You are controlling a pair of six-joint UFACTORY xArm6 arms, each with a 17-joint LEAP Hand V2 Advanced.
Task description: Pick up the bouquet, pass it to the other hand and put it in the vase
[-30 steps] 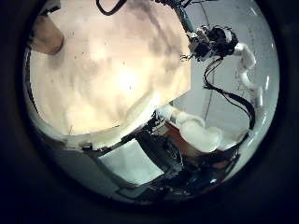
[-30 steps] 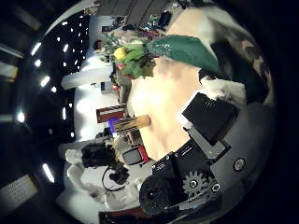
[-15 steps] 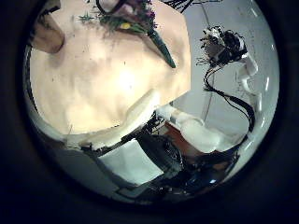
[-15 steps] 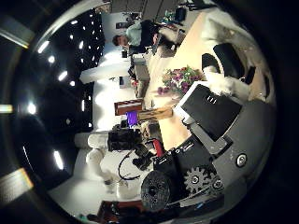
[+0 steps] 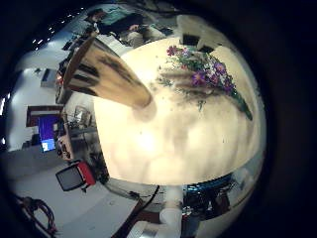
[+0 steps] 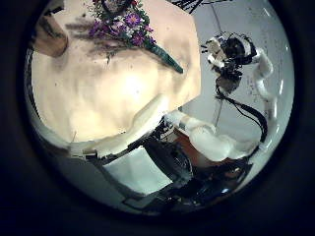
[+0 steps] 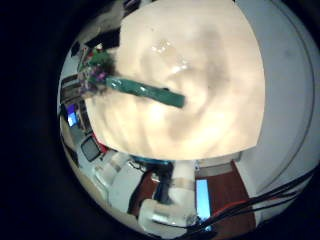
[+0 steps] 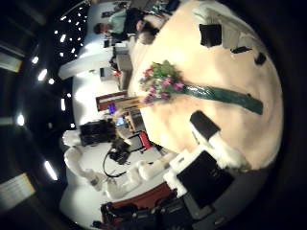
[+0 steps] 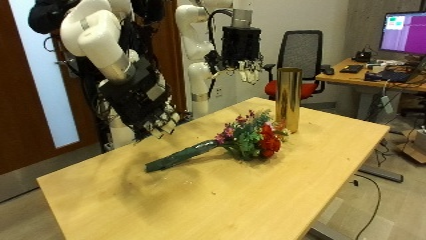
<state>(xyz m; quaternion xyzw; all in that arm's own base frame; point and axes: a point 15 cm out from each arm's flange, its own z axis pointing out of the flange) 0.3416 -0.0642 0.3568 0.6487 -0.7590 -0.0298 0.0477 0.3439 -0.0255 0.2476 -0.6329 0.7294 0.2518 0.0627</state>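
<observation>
Bouquet (image 9: 224, 141) lies flat on the table (image 9: 266, 200), mid-table, green-wrapped stem pointing to the near side, blooms toward the vase (image 9: 288, 99). Vase stands upright near the table's far edge, just beyond the blooms, not touching. Right hand (image 9: 144, 103) hovers above the stem end, fingers relaxed, holding nothing. Left hand (image 9: 242, 48) hangs high behind the vase, fingers loose, empty.

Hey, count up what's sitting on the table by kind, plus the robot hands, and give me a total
Bouquets: 1, the bouquet lying flat on the table
Vases: 1, the gold vase standing upright beside the flowers
Robot hands: 2, the right hand and left hand, both above the table holding nothing, fingers relaxed
Total: 4
</observation>
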